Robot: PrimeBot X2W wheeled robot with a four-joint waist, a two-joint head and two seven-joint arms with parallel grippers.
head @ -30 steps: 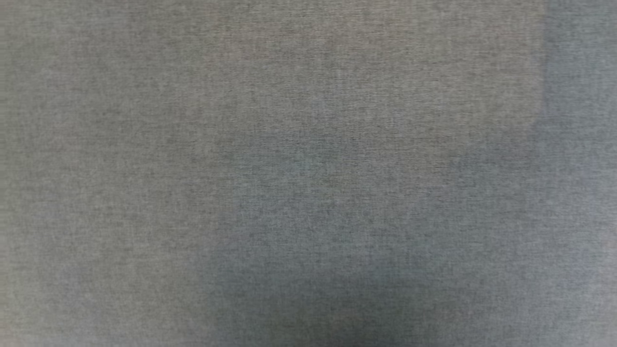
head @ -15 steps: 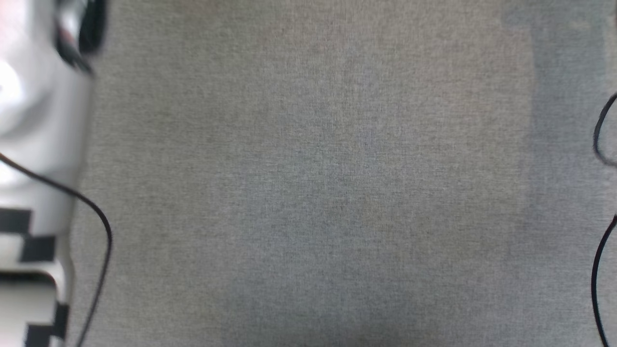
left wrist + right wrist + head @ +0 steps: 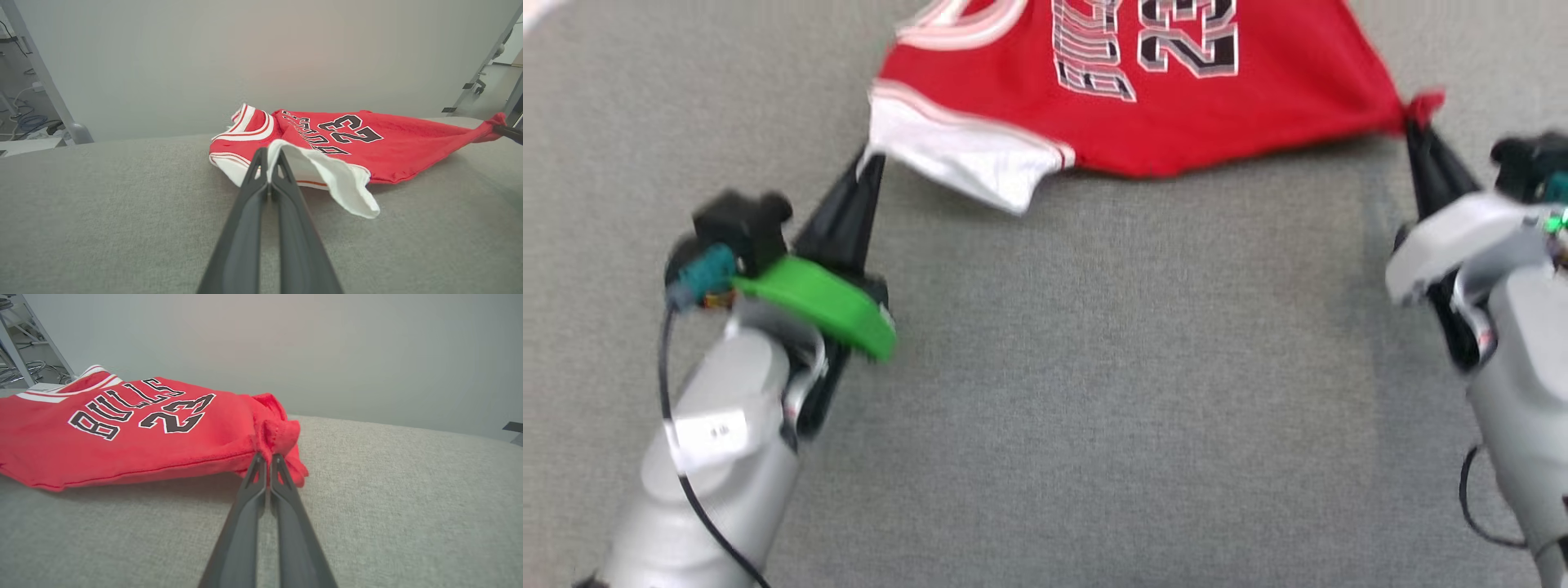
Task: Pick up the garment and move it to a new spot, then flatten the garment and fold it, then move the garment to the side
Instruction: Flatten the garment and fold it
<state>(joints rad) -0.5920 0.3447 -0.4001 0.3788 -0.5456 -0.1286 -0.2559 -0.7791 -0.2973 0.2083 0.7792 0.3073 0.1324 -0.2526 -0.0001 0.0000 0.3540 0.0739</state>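
1. Head view is showing the red basketball-style shirt with white sleeves and black "BULLS 23" print (image 3: 1176,122) lying spread across the top of the grey woven fabric surface (image 3: 1094,367).
2. Left gripper (image 3: 872,159), its two dark fingers pressed together, is pinching the edge of one white sleeve (image 3: 964,163).
3. Right gripper (image 3: 1414,131) is clamping the bunched red corner (image 3: 1425,104) at the opposite end.
4. Between the two grippers the cloth is stretching, its near edge lifting slightly off the surface.
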